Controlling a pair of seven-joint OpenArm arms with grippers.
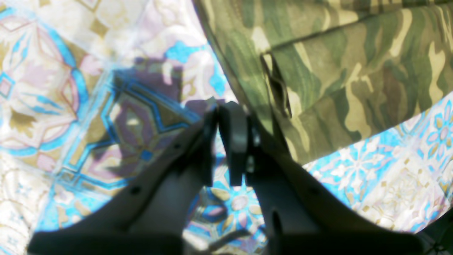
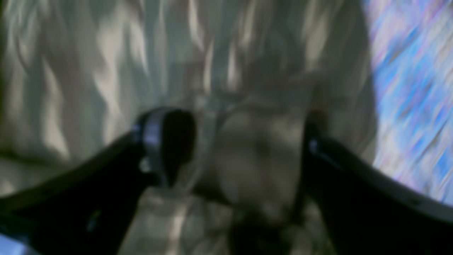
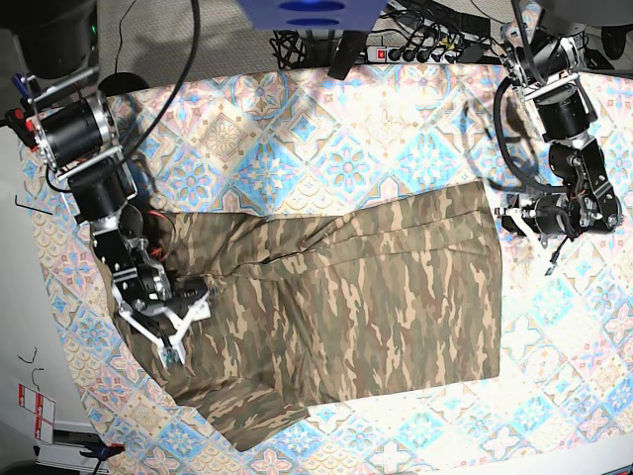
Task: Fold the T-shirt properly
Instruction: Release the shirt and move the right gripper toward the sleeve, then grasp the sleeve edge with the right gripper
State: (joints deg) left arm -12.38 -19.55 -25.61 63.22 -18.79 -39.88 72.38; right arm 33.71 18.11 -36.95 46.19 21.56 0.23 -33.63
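Base view: the T-shirt [image 3: 346,317] lies spread on the patterned tablecloth [image 3: 326,129] over the table, 1 side partly folded. The right end effector [image 3: 176,319] sits over the sleeve end, jaws parted, cloth bunched between them but not pinched. The left end effector [image 1: 226,138] is clenched on nothing, just beside the hem. Risk: the fingers snag loose cloth on withdrawal and drag the fold askew.

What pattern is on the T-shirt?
The T-shirt is camouflage: olive green, brown and tan blotches. It shows best in the base view.
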